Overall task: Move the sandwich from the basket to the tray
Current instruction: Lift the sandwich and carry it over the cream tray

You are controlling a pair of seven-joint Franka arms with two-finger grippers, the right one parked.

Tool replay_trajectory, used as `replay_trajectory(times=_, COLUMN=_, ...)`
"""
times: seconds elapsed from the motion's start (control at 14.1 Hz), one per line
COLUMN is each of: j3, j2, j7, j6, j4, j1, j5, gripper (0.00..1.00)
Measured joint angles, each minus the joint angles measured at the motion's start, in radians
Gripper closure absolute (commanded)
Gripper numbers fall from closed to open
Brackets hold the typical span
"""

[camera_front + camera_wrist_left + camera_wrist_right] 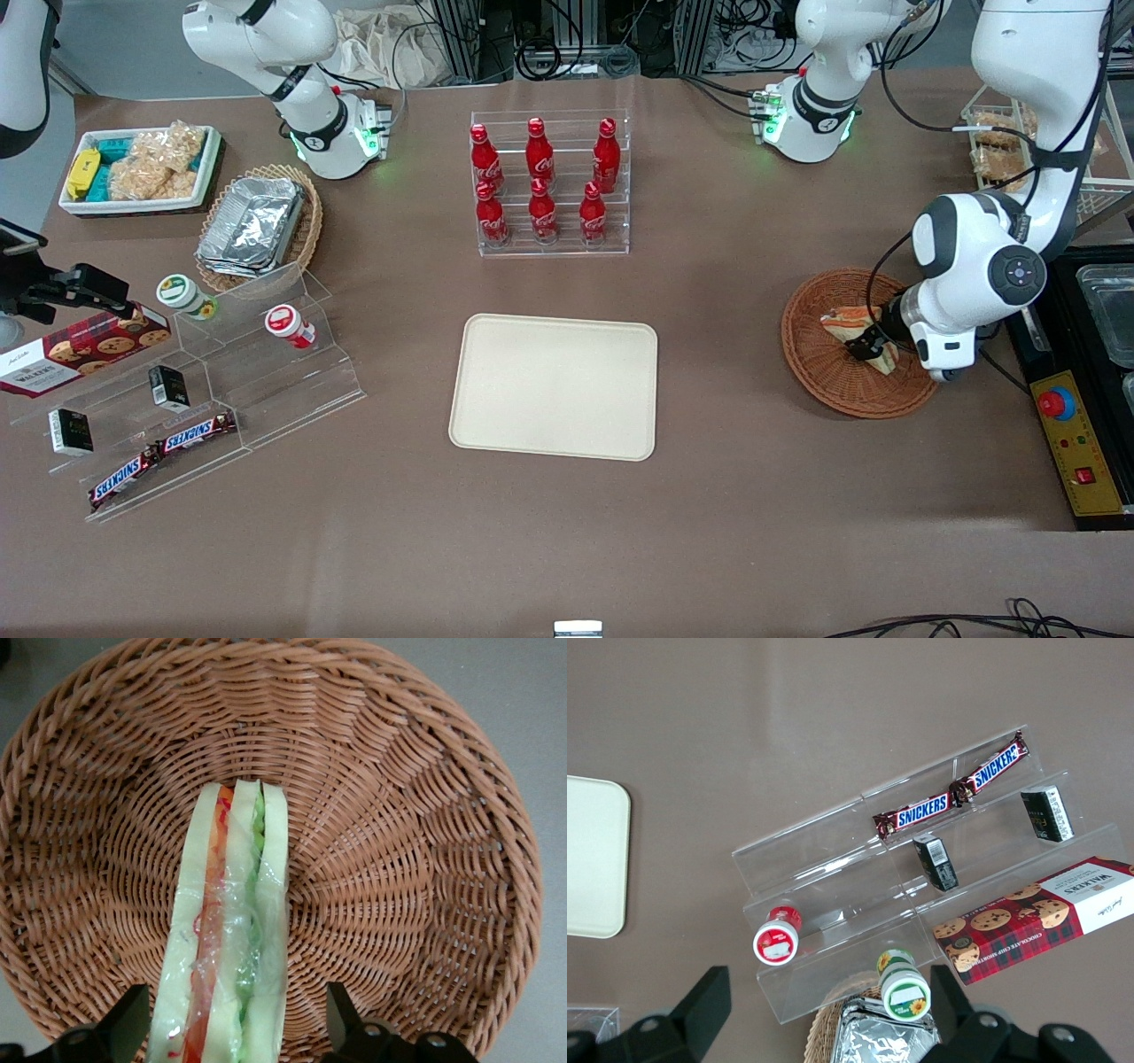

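The clear-wrapped sandwich lies in the round reddish-brown wicker basket toward the working arm's end of the table. In the left wrist view the sandwich stands on edge, pale bread with orange-red and green layers, on the basket's weave. My left gripper is above the basket, open, with the sandwich's wide end between its two dark fingers; there is a gap on each side. The cream-beige tray lies flat mid-table and holds nothing.
An acrylic rack of red cola bottles stands farther from the front camera than the tray. A black control box with a red button lies beside the basket at the table's end. Stepped acrylic shelves with snacks sit toward the parked arm's end.
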Motion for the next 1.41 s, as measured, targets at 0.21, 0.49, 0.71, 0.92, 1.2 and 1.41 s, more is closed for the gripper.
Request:
replay_trajectory(times=0.21, j3=0.000, j2=0.008, j7=-0.001, j6=0.019, j4=0.000, j1=0.000, j5=0.000, gripper=1.00)
replay_trajectory(times=0.49, j3=-0.003, j2=0.002, j7=-0.048, j6=0.022, j4=0.028, j1=-0.001, j5=0.000, gripper=1.00)
replay_trajectory(times=0.71, j3=-0.024, j2=-0.024, j7=-0.050, j6=-0.101, j4=0.114, j1=-0.018, j5=0.000, gripper=1.00)
replay_trajectory(times=0.92, j3=-0.040, j2=-0.036, j7=-0.053, j6=-0.359, j4=0.332, j1=-0.100, j5=0.014, gripper=1.00)
replay_trajectory(times=1.2, j3=-0.045, j2=0.055, j7=-0.054, j6=-0.591, j4=0.671, j1=-0.261, j5=0.033, gripper=1.00)
replay_trajectory(times=1.41, j3=-0.048, j2=0.168, j7=-0.041, j6=-0.590, j4=0.786, j1=-0.356, j5=0.033, gripper=1.00)
